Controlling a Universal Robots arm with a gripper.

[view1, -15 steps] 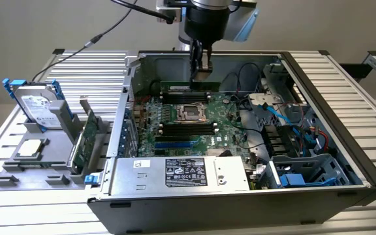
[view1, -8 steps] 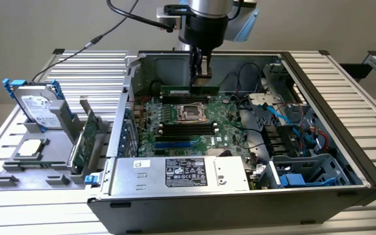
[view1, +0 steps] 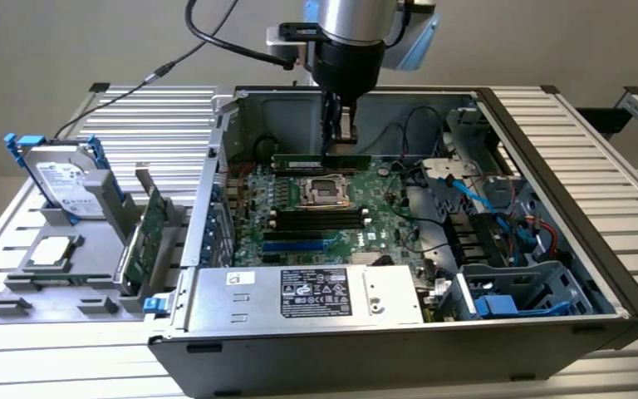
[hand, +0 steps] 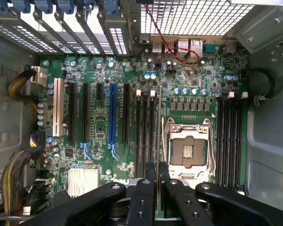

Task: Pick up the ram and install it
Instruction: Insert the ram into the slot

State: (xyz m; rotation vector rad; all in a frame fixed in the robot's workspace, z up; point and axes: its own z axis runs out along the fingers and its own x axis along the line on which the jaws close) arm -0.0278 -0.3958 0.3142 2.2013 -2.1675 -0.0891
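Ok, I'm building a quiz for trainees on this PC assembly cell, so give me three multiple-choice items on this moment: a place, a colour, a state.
1. Where is the ram? A in a cardboard box; B over the motherboard; C on a keyboard.
2. What colour are the hard drive's side rails? A red; B blue; C yellow.
3. The hand is: A open and empty; B shut on a screwdriver; C shut on the ram.
Answers: 1 B, it hangs just above the board. 2 B, blue rails flank the drive. 3 C, it pinches the green stick.
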